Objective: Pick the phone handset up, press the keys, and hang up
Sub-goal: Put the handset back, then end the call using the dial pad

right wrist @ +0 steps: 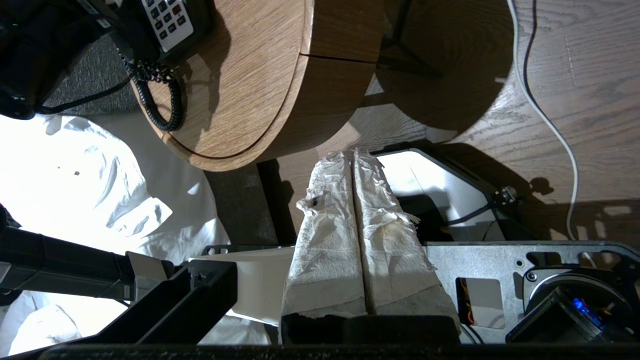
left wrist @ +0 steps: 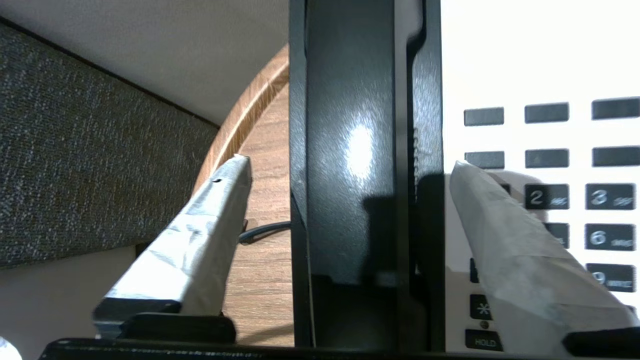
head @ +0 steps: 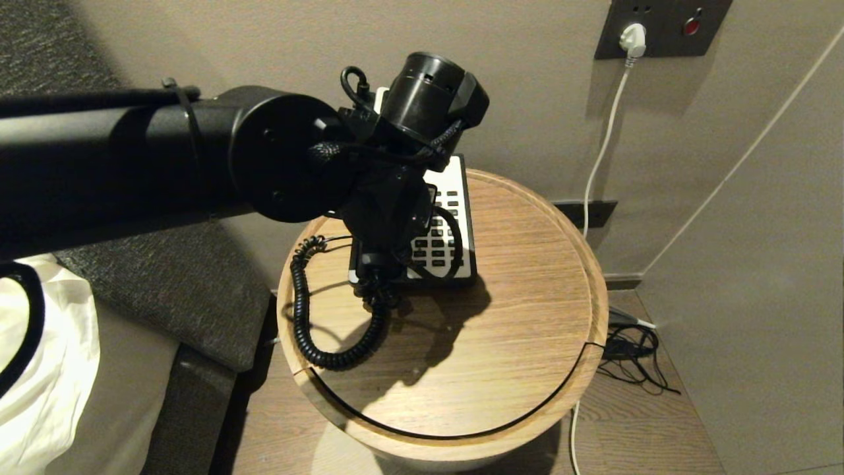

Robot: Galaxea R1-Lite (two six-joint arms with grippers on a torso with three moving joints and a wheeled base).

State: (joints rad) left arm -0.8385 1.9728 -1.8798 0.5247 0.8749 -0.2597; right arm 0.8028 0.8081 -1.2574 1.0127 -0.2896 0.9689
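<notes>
This looks like a hotel bedroom. A round light-wood bedside table (head: 527, 316) carries a black-and-white corded desk phone (head: 455, 218) with a HOLD key and a black coiled cord (head: 310, 316). Just beside the table are white bed linen (head: 39, 369) and a dark grey woven fabric panel (head: 151, 277). On the plain beige wall sits a dark socket plate (head: 666, 26) with a white plug (head: 633, 39), above wood-plank flooring (head: 633, 429).
</notes>
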